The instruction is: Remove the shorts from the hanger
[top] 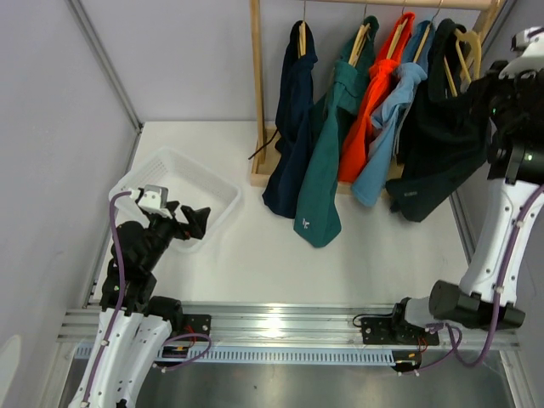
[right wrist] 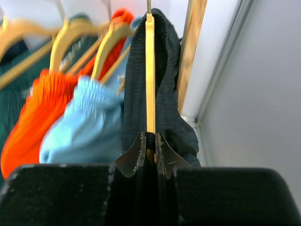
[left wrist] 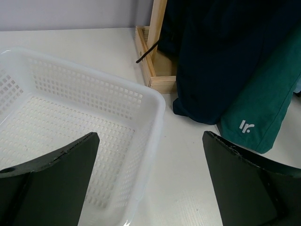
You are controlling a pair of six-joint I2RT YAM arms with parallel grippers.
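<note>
- Your right gripper [right wrist: 149, 157] is at far right, jaws pressed together on the pale wooden hanger [right wrist: 150, 70].
- The near-black fabric shorts [right wrist: 167, 80] drape over that hanger.
- Your left gripper [left wrist: 150, 137] hovers at near left with jaws spread, over the white plastic basket [left wrist: 70, 82].

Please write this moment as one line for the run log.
right gripper: shut on pale wooden hanger | near-black fabric shorts: draped on hanger | left gripper: open by white plastic basket

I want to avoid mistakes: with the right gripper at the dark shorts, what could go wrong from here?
1. The right gripper seems shut on the hanger, not only the shorts; pulling may drag both off the rack.
2. The light blue garment hangs close beside and may snag.
</note>
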